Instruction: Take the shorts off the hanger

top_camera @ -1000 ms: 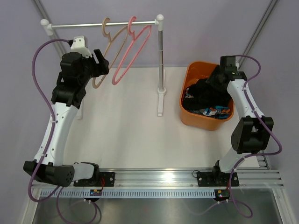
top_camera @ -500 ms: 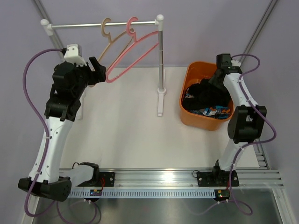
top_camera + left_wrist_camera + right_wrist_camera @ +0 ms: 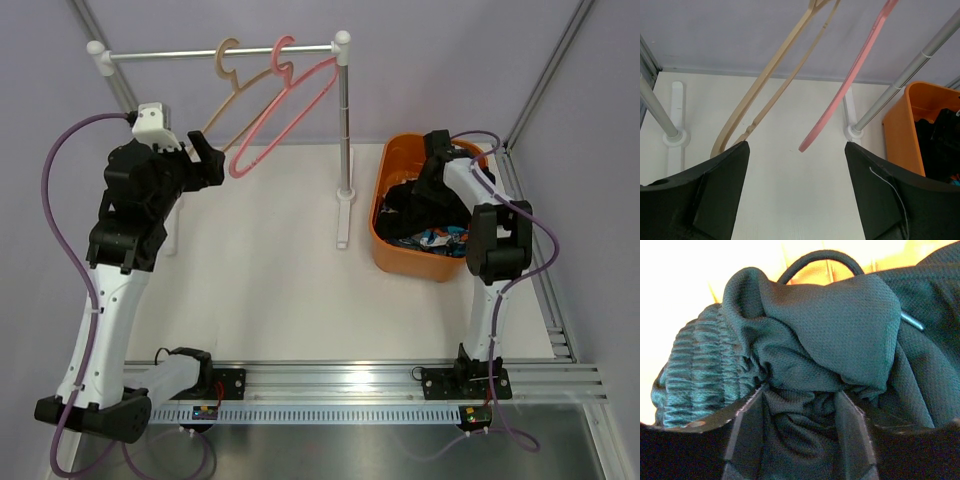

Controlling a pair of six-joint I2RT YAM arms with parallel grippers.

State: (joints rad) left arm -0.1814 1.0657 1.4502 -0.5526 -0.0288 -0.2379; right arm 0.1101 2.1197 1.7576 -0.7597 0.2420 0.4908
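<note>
I see my left fingers [image 3: 737,160] spread wide and empty just by the tan hanger [image 3: 765,90] and pink hanger [image 3: 850,85], while my right fingers [image 3: 747,435] sit parted, pressed into the black shorts [image 3: 840,330] heaped with the patterned shorts [image 3: 440,238] in the orange bin [image 3: 400,160] on the table [image 3: 270,280].

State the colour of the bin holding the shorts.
The bin is orange, clearest in the top external view.
</note>
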